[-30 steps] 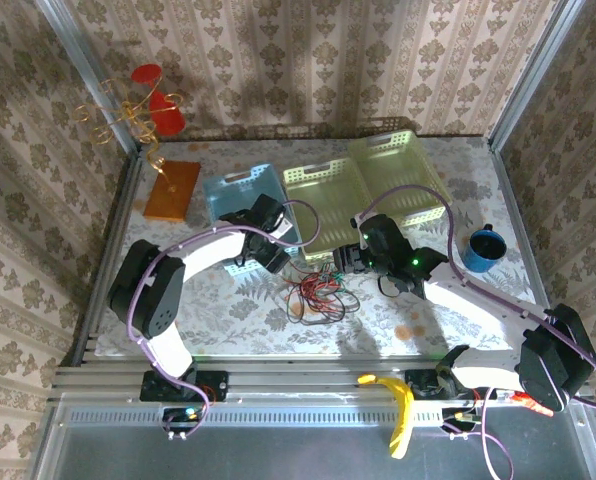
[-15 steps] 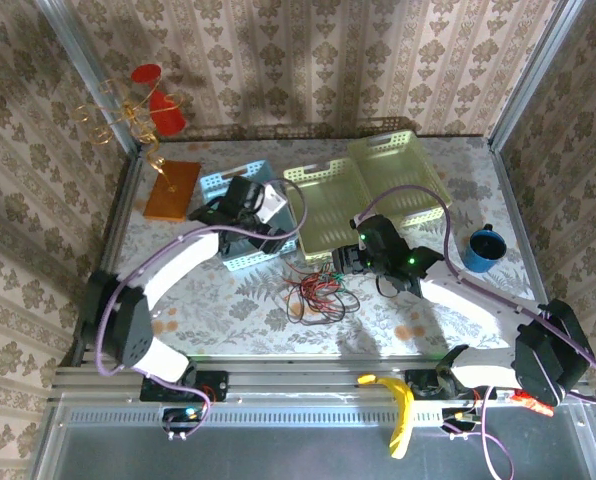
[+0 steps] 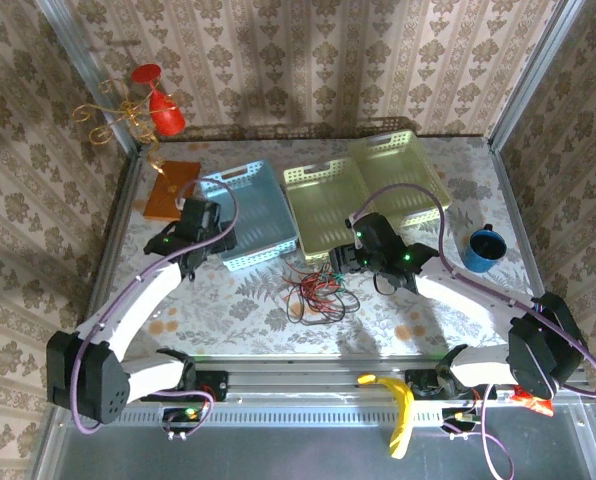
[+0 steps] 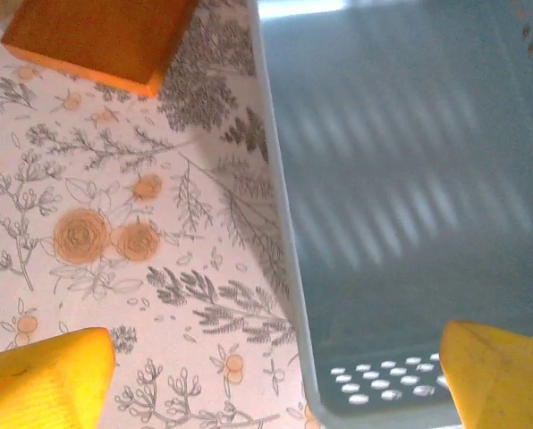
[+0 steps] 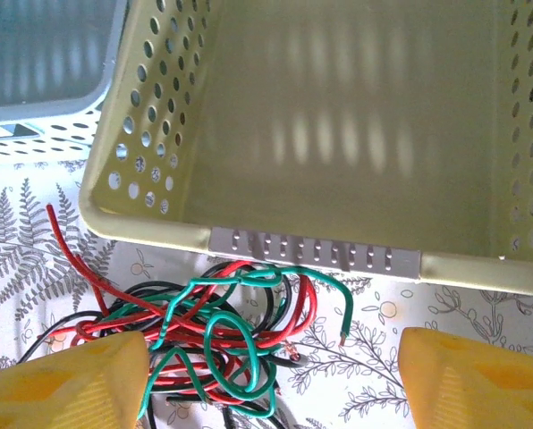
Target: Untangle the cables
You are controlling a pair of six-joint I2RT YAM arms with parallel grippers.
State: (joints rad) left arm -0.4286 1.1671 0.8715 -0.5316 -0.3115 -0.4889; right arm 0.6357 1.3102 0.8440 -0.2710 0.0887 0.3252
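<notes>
The cables [image 5: 208, 344], a red, black and green tangle on the table [image 4: 159, 223] just beside the yellow basket [image 5: 338, 134], sit under my right gripper [image 5: 268, 380], stretched forward, jaws wide and empty, my left gripper [image 4: 271, 375] likewise agape over the blue basket [image 4: 401, 179] rim; lower loops are cut off, and I can't read one long axis.

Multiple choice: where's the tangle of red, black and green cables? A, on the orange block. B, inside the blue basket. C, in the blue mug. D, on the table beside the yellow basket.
D: the cables lie on the table, just outside the near wall of the yellow basket.
</notes>
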